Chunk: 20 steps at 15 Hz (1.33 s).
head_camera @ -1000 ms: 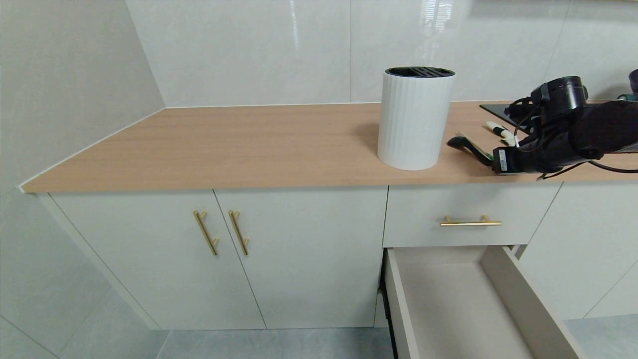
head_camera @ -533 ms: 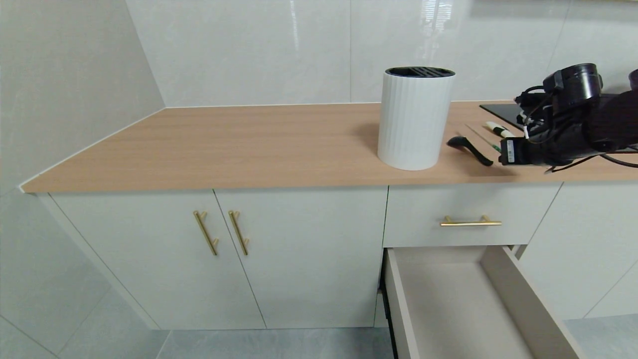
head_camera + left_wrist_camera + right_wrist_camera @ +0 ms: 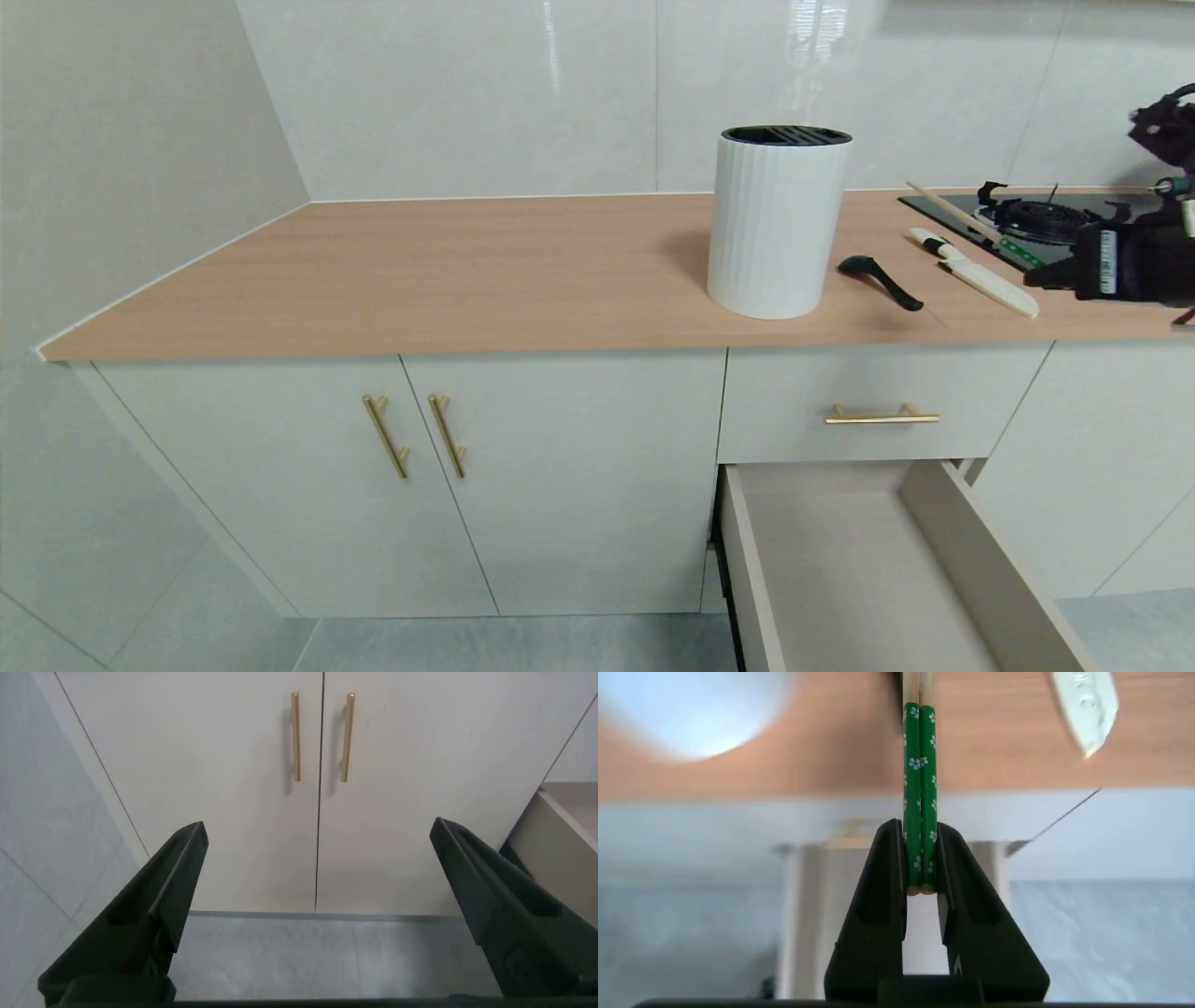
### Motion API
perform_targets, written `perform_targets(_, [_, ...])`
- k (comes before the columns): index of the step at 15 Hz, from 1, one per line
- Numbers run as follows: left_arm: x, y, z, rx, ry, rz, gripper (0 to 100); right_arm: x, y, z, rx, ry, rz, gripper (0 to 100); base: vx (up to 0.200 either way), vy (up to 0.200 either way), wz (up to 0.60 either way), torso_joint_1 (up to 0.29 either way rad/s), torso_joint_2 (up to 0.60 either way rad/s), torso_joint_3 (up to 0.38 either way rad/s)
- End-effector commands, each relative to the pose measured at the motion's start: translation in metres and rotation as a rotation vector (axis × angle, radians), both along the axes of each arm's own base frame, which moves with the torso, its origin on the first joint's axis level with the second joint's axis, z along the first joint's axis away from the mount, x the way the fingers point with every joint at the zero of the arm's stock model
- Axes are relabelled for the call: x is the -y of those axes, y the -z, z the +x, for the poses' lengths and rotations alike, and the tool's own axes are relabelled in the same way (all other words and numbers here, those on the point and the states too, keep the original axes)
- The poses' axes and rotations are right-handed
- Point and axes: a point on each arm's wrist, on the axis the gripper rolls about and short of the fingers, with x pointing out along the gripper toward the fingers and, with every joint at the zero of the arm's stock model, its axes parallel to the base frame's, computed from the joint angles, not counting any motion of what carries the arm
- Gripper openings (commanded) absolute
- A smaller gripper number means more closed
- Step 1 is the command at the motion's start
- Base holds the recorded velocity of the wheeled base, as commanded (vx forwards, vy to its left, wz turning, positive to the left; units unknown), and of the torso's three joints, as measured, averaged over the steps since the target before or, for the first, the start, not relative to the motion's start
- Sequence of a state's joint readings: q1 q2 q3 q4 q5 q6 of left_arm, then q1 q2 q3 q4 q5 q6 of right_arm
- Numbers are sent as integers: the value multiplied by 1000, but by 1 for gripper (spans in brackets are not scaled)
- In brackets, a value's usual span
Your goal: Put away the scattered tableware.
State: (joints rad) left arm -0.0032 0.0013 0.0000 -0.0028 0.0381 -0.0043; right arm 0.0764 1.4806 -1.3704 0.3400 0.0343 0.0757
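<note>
Chopsticks (image 3: 971,222) clamped in my right fingers (image 3: 882,887), slanting above the table (image 3: 467,271) at its right end, just beyond the knife (image 3: 980,274) and spoon (image 3: 878,278). My left fingers (image 3: 168,896) are spread wide, facing cupboard doors (image 3: 234,812).

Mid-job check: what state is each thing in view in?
Right tool: shut on chopsticks.
Left tool: open, empty.
Lower drawer: open.
Upper drawer: closed.
Cabinet doors: closed.
Holder: upright.
Spoon: lying on counter.
Knife: lying on counter.
</note>
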Motion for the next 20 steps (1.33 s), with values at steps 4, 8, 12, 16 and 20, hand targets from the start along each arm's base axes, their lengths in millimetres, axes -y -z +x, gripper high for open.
perform_targets(4, [0, 0, 0, 0, 0, 0, 100, 5, 14, -136, -92, -201, 99, 0, 0, 0, 0, 0, 0, 0])
perform_targets(8, [0, 0, 0, 0, 0, 0, 100, 0, 41, -145, -196, -267, 85, 0, 0, 0, 0, 0, 0, 0])
perform_targets(12, [0, 0, 0, 0, 0, 0, 100, -16, 81, -105, -527, -311, 49, 0, 0, 0, 0, 0, 0, 0])
perform_targets(16, [0, 0, 0, 0, 1, 0, 100, -22, 117, -66, -731, -248, -3, 0, 0, 0, 0, 0, 0, 0])
perform_targets(20, [0, 0, 0, 0, 1, 0, 100, -28, 143, -39, -843, -215, 11, 0, 0, 0, 0, 0, 0, 0])
